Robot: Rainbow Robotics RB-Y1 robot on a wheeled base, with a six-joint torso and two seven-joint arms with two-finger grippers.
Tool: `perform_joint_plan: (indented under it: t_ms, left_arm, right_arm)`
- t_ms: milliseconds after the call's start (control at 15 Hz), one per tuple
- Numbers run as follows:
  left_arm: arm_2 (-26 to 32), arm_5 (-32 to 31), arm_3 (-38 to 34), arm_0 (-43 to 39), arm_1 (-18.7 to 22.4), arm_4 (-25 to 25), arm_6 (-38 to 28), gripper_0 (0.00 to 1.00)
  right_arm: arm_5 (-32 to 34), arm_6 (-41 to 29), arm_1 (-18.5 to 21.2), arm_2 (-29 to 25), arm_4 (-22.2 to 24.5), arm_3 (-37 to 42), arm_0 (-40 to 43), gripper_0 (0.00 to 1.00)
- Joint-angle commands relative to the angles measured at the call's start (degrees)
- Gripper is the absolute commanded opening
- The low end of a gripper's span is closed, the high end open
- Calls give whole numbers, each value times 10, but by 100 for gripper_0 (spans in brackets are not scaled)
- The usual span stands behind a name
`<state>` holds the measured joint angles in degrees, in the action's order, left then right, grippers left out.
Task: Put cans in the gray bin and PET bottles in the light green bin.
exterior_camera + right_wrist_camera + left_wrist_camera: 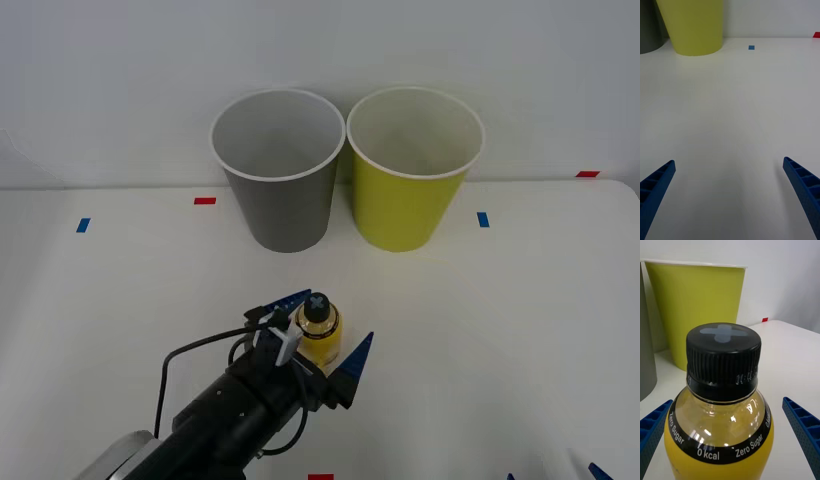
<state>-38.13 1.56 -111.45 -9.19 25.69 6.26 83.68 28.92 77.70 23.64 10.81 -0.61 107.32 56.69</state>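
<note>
Plainly, the bottle (718, 420) band reads "Zero Sugar" and "0 kcal".

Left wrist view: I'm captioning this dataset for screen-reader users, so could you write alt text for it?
A small yellow bottle with a black cap marked with a cross stands upright between the open blue jaws of the left gripper, not yet clamped. Behind it on the white table stand the light green bin and an edge of the gray bin.
</note>
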Motion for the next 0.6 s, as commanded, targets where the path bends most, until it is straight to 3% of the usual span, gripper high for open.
perform_joint_plan:
  t_ms: [67,133,200,600]
  left_arm:
    - [0,3,0,3,-2,0,-1,85]
    - [0,3,3,4,-4,0,0,46]
    - [1,3,5,3,-4,-4,2,13]
    - [10,29,5,7,-4,-10,6,7]
  right_arm:
    - [0,0,0,0,0,0,0,100]
    - [0,0,0,0,0,0,0,100]
    - [0,0,0,0,0,0,0,100]
    - [0,0,0,0,0,0,0,100]
